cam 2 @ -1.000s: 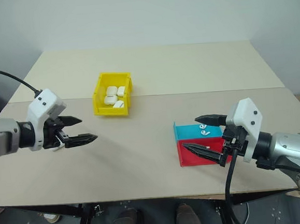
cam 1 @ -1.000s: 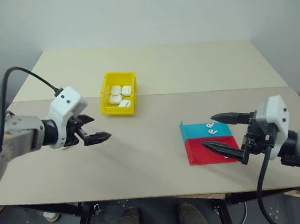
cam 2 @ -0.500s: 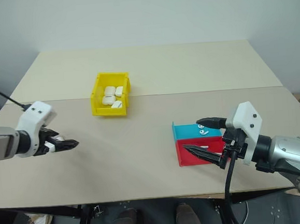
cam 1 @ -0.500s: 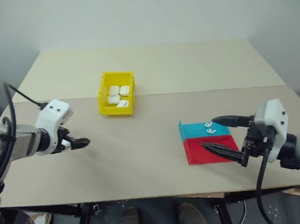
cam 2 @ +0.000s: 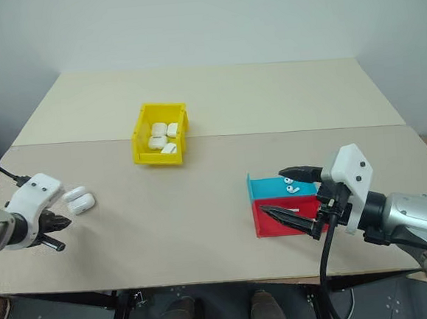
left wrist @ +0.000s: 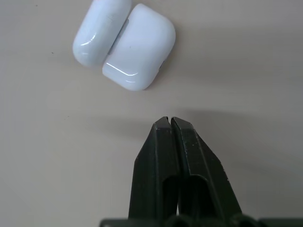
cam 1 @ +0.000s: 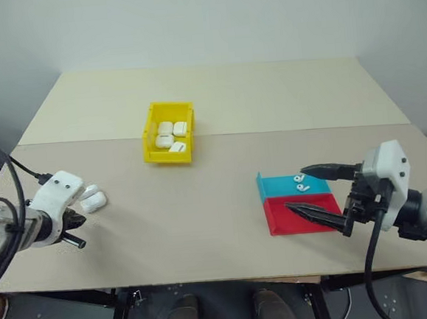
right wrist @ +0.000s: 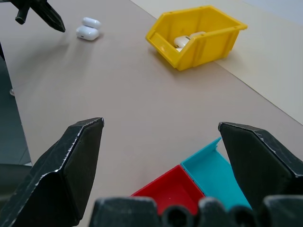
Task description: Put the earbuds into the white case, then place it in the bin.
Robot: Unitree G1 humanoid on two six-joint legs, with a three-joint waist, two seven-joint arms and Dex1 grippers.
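Note:
A white case (cam 1: 92,198) lies on the table near the left edge, its lid flipped open so the two halves (left wrist: 125,47) sit side by side. Just on the near side of it, my left gripper (cam 1: 76,241) is shut and empty, tips a short way from the case. Two earbuds (cam 1: 300,182) rest on the blue tray (cam 1: 275,188). My right gripper (cam 1: 294,188) hangs open over the blue and red trays, holding nothing. The yellow bin (cam 1: 152,127) stands at mid-table and holds several closed white cases (cam 1: 169,137).
The red tray (cam 1: 292,216) adjoins the blue one on its near side, close to the table's front edge. A seam runs across the table under the bin. Bare tabletop stretches between the open case and the trays.
My left arm swung left and down toward the table's left edge and its gripper went from open to shut, uncovering the open case. The right arm has not moved.

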